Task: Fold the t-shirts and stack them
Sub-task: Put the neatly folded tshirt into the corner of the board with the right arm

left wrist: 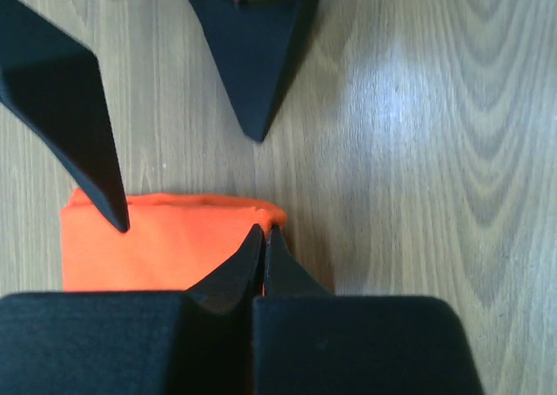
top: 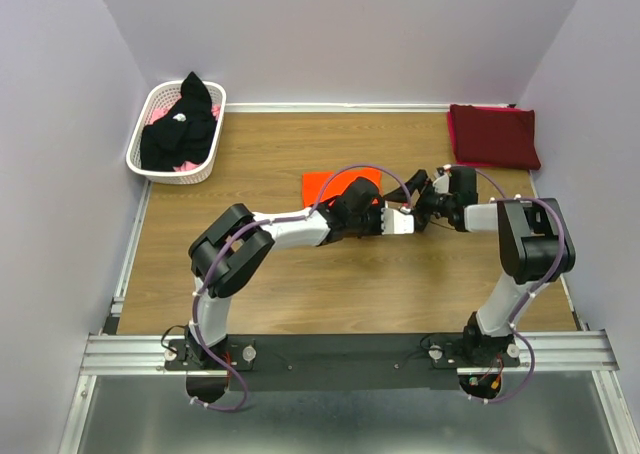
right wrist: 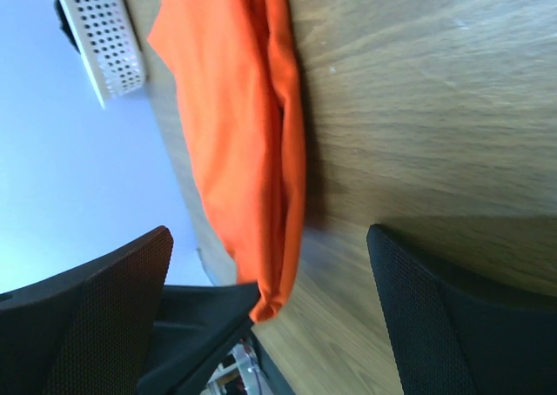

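Left wrist view: the left gripper (left wrist: 265,234) is clenched on a right-hand corner of the folded orange t-shirt (left wrist: 165,243), mid-table (top: 300,294). The right gripper (right wrist: 270,236) gapes just right of it. The maroon t-shirt (top: 493,136) lies far right, and the black t-shirt (top: 180,124) fills the far-left basket (top: 150,164).

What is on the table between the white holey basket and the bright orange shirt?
Nothing. In the top view, only bare brown wooden table lies between the white slotted plastic basket and the bright orange folded cloth t-shirt.
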Available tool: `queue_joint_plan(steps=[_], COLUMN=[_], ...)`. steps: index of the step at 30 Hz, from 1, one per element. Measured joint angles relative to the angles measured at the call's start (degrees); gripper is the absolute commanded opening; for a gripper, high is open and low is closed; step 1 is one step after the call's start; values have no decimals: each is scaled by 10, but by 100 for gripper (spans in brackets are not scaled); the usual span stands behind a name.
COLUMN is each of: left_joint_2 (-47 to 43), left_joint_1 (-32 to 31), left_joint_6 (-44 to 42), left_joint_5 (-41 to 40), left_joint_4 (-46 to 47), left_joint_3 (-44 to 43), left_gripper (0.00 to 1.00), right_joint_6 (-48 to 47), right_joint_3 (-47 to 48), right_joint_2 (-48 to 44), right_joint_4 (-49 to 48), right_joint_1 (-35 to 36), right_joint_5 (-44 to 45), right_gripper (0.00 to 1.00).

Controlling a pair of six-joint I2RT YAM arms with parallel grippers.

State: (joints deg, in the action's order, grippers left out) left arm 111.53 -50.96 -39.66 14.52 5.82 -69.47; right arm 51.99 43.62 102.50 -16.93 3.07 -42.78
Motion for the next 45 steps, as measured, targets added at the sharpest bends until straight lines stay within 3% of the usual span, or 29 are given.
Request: queue_joint_plan(steps=[9,13,20,30,33,36,37,38,40,42,43,45], left_joint_2=[-4,-5,-6,-8,-8,-8,-8,-8,-8,-11,-18,-40], left_joint_1=[12,16,23,25,25,25,25,25,29,38,46,58], left_joint_6=[23,37,56,68,68,69,71,73,83,96,112,130], left_joint_5=[31,43,61,73,74,74,75,74,74,83,92,104], left_joint_4=[-18,-20,-23,-26,-26,-26,-26,-26,-26,-31,-38,-54], left_joint_3=[-19,-26,-42,-43,-43,-43,-43,-43,-45,-49,-49,-49], left_gripper=[0,0,0,0,0,0,3,16,37,46,65,90], right_joint_6=[87,122,143,155,154,146,138,127,89,40,15,-37], right_joint_3=[-14,-6,23,62,68,70,74,85,120,163,181,220], right_joint_2=[41,68,103,146,153,160,163,170,177,180,180,178], right_joint_4=[-126,-166,-195,-216,-220,-218,-215,-205,-162,-115,-94,-55], right_joint_1=[30,42,69,81,82,82,82,82,82,85,85,83], right_joint_5=[17,27,75,112,120,127,128,125,120,126,131,136], right_gripper=[89,80,64,52,41,21,14,3,1,1,1,1])
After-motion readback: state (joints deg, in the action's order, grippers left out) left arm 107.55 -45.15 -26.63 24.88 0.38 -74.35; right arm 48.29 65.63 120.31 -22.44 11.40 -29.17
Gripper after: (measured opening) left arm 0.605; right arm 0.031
